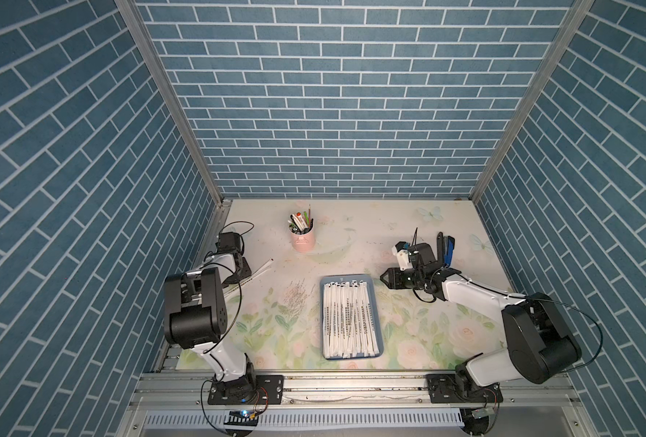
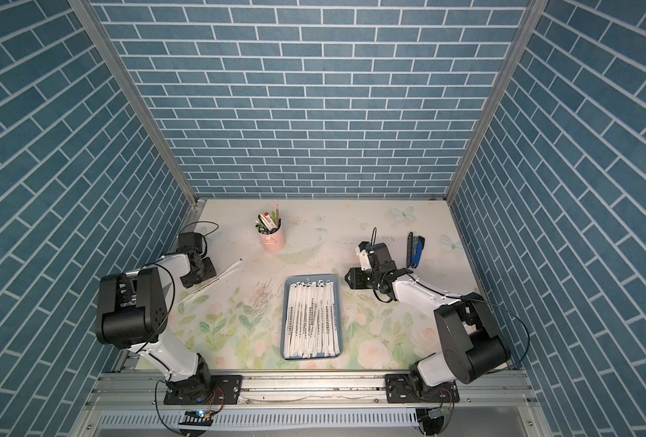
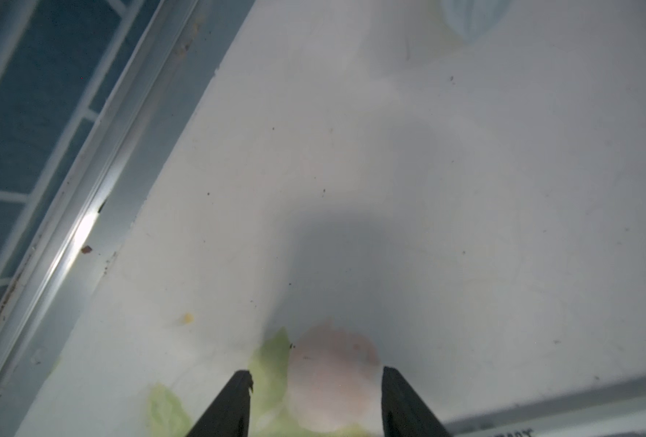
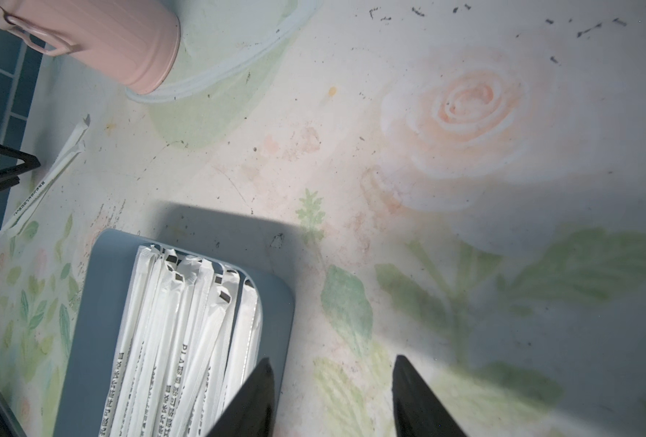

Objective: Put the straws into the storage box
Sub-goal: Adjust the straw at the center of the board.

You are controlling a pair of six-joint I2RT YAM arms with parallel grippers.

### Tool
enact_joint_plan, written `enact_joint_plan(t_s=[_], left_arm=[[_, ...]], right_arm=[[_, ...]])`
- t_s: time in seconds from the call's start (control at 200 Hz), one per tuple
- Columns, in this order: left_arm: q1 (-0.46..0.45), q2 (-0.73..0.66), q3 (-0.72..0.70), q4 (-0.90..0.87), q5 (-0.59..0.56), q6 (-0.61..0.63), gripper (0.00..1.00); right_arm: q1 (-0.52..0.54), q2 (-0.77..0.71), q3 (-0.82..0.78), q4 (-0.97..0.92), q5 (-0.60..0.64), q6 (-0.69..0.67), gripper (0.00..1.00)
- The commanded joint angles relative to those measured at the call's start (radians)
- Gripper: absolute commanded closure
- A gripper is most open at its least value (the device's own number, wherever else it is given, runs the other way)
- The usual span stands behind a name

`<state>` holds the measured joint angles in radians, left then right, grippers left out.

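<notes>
The blue storage box [image 1: 323,321] [image 2: 286,321] [image 4: 87,302] lies mid-table, and several white-wrapped straws [image 1: 348,321] [image 2: 312,321] [image 4: 170,340] fill it lengthwise. Two loose straws [image 1: 261,268] [image 2: 230,269] [image 4: 49,170] lie slantwise on the mat at the left. My left gripper [image 1: 242,275] [image 2: 204,274] [image 3: 316,372] hangs low right beside them, open, with only the mat between its fingers. Off the box's far right corner my right gripper [image 1: 384,278] [image 2: 348,280] [image 4: 333,359] is open and empty, both fingers clear of the box rim.
A pink cup [image 1: 302,238] [image 2: 272,238] [image 4: 98,34] of pens and pencils stands at the back, left of centre. A blue-and-black stapler [image 1: 448,251] [image 2: 416,251] lies behind the right arm. The metal side rail [image 3: 87,212] runs close to the left gripper.
</notes>
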<state>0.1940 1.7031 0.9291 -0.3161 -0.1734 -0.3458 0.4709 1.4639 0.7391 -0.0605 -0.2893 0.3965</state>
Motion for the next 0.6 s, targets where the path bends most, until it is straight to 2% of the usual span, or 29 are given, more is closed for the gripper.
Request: enact_joint_plan(t_s=[0.0, 0.185, 0.37, 0.5, 0.595], left_arm=[[-0.003, -0.024, -0.042, 0.002, 0.019, -0.096, 0.44], [-0.06, -0.144, -0.126, 0.009, -0.026, -0.179, 0.44], [-0.099, -0.185, -0.249, 0.07, 0.025, -0.241, 0.44], [-0.169, -0.22, -0.267, 0.059, 0.015, -0.271, 0.44], [-0.176, -0.271, -0.239, 0.026, -0.003, -0.26, 0.44]], right_arm=[[-0.004, -0.026, -0.014, 0.011, -0.002, 0.006, 0.49], [-0.003, -0.014, -0.013, 0.015, -0.004, 0.004, 0.49], [-0.003, -0.012, 0.003, 0.01, 0.001, 0.002, 0.49], [-0.003, -0.017, 0.0, 0.004, 0.007, 0.0, 0.49], [-0.004, -0.018, -0.004, 0.003, 0.006, 0.002, 0.49]])
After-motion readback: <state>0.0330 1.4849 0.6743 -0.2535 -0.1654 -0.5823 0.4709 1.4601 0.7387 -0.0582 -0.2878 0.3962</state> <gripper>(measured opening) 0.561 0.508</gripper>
